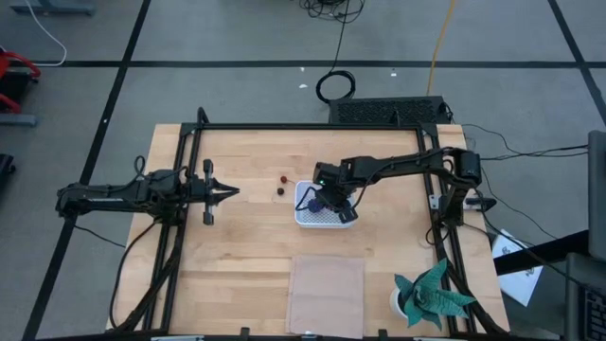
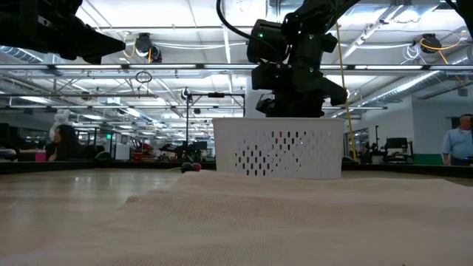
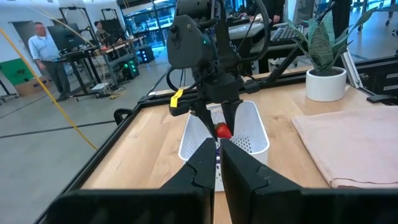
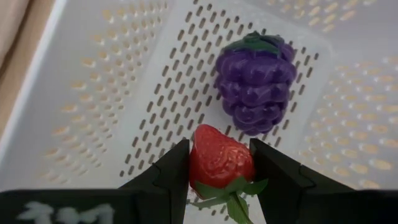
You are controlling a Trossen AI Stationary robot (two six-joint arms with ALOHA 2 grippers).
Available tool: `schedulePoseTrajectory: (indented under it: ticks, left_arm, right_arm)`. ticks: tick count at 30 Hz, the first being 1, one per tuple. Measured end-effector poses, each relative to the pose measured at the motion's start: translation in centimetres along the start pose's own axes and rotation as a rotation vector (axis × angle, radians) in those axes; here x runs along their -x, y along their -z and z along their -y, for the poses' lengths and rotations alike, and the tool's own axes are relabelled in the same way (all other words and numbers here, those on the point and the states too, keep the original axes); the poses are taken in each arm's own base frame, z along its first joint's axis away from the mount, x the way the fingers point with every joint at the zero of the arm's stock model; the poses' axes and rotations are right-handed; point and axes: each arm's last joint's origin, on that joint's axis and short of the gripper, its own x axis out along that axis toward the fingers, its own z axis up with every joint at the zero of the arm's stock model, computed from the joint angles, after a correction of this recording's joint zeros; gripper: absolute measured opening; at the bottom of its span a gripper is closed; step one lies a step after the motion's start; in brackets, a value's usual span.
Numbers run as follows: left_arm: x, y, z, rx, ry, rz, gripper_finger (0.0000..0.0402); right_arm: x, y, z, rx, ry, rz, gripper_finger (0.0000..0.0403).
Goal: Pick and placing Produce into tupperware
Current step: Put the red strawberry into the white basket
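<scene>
The white tupperware (image 1: 317, 216) stands mid-table. The purple bunch (image 4: 255, 84) lies on its perforated bottom. My right gripper (image 4: 221, 158) reaches down into the tupperware (image 4: 93, 93) and is shut on the red strawberry (image 4: 219, 155), right beside the bunch. In the low view the strawberry (image 2: 284, 139) shows red through the wall's holes. Two small berries (image 1: 282, 184) rest on the wood just left of the tupperware. My left gripper (image 1: 227, 192) hovers shut farther left, pointing at the tupperware (image 3: 249, 134). My right gripper pinches the strawberry by its two flanks (image 4: 198, 155), one finger on each side, its green leaves (image 4: 230, 190) toward the wrist. The fingers (image 3: 229, 115) come from above, pointing down into the tupperware. The strawberry hangs low between the walls; whether it touches the bottom I cannot tell.
A pale flat sheet (image 1: 325, 294) lies near the table's near edge. The teal paper plant in a white pot (image 1: 431, 296) stands at the near right corner. Black frame rails (image 1: 180, 170) run along the table's sides. People (image 3: 43, 46) stand in the room beyond.
</scene>
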Motion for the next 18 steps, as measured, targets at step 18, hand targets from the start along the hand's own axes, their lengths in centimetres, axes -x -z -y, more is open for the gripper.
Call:
schedulePoseTrajectory:
  ticks: [18]
  left_arm:
    - [0.00, 0.00, 0.00, 0.005, 0.000, 0.000, 0.0026]
  right_arm:
    - [-0.29, -0.35, -0.52, -0.069, 0.035, 0.002, 0.0137]
